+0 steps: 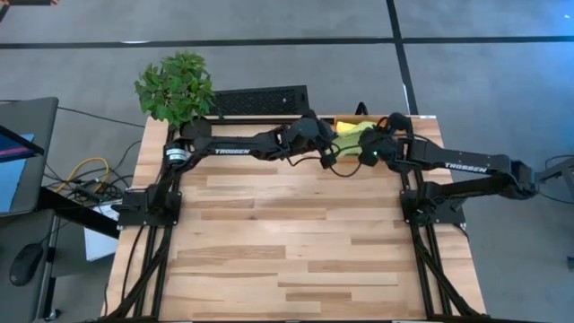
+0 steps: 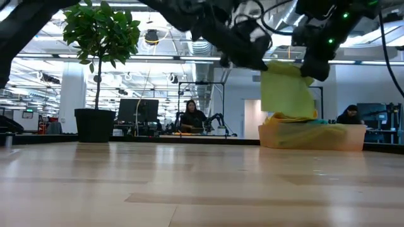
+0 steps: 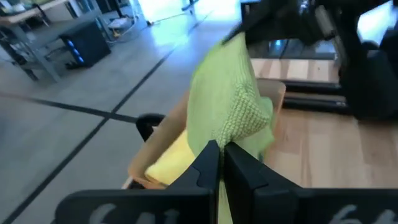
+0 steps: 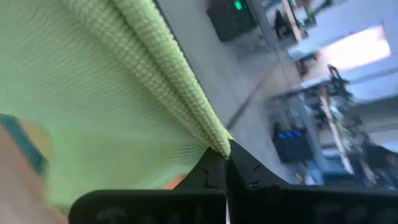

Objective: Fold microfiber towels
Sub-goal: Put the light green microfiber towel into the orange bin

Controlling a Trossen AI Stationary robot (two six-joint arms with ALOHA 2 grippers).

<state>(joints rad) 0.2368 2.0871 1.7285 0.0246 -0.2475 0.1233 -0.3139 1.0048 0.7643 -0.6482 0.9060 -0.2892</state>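
Two matte black jointed arms, left arm (image 1: 242, 144) and right arm (image 1: 466, 166), each carry white TROSSEN lettering. Black cables loop by the wrists; a green light (image 1: 370, 154) glows on the right one.

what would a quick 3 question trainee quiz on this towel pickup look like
1. True or false: both grippers are shut on the same lime green towel.
2. Where does the orange tray sit? A) middle of the table B) far edge of the table, between the two arms C) on the floor
3. Fill in: in the left wrist view, a ___ towel lies in the tray under the lifted one.

Key
1. True: the left gripper and right gripper each pinch an edge of it, and it hangs above the tray.
2. B
3. Yellow: the yellow towel.
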